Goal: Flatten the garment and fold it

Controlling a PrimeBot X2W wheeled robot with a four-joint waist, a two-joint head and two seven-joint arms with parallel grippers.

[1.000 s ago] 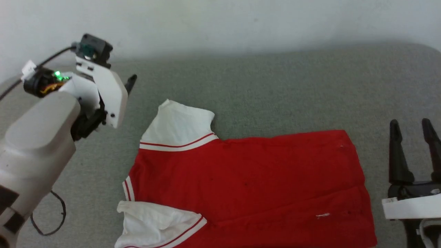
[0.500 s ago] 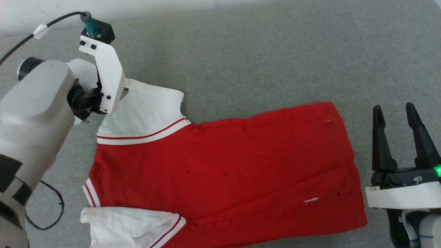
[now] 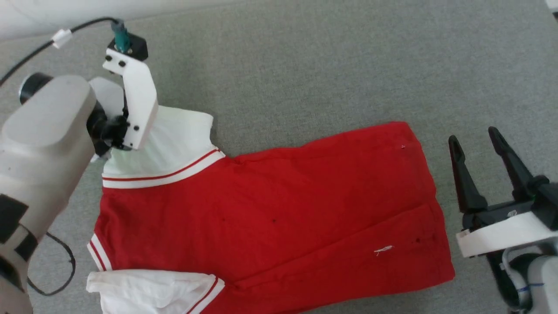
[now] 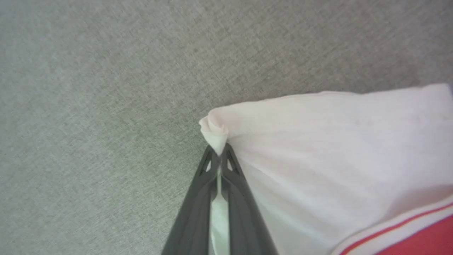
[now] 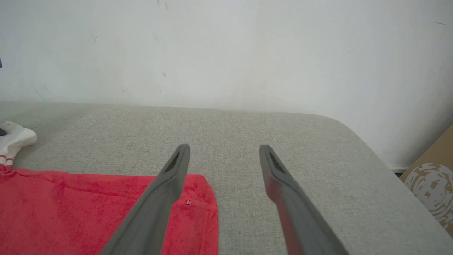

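The garment [image 3: 270, 218] is soft, matt jersey cloth. Its white sleeve corner crumples between the dark, matt plastic fingers [image 4: 200, 198] of the left hand [image 4: 220, 154]. Beyond the right hand [image 3: 473, 135], the surface [image 3: 305, 65] is grey woven fabric, matt and slightly rough.

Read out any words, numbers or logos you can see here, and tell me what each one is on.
None can be read.
The red jersey T-shirt with white sleeves shows plain red cloth, no lettering.
The brown cardboard box bears a white printed mark, too patchy to read.
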